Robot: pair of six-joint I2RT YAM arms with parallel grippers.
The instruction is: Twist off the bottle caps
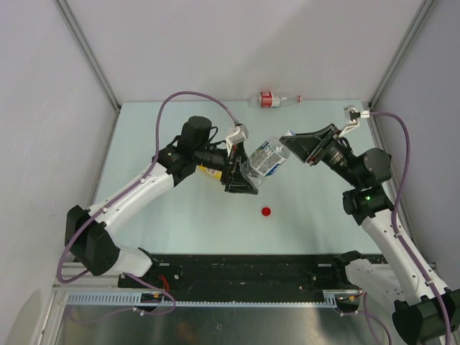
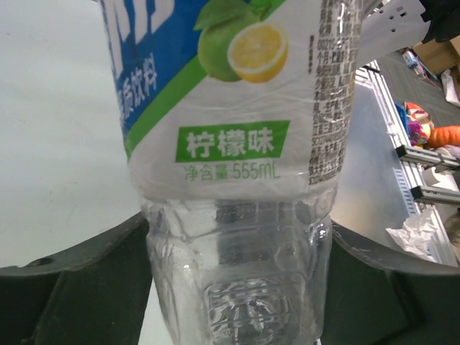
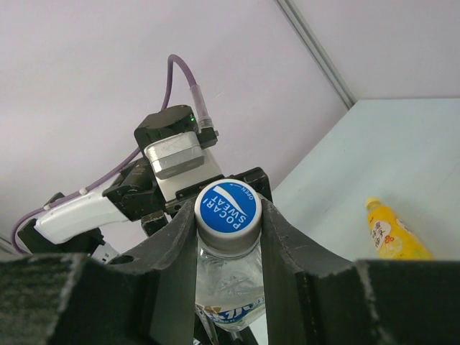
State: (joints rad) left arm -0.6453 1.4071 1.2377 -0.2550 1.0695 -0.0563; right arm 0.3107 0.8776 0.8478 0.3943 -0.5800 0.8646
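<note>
Now: short clear bottle (image 1: 264, 159) axis spans claws; left claw (image 1: 241, 175) clenched on base, right claw (image 1: 290, 141) clenched around blue cap (image 3: 228, 208).

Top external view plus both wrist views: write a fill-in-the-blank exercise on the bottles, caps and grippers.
The right gripper is shut on the round plastic cap of the short clear plastic bottle; the cap's colour is ____.
The left gripper grips that bottle's body, whose label reads ____ mL.
A small round plastic cap, loose on the pale table, is ____ in colour.
The slim clear plastic bottle with a red label lies on its ____ at the table's far edge.
Missing words: blue; 555; red; side.
</note>
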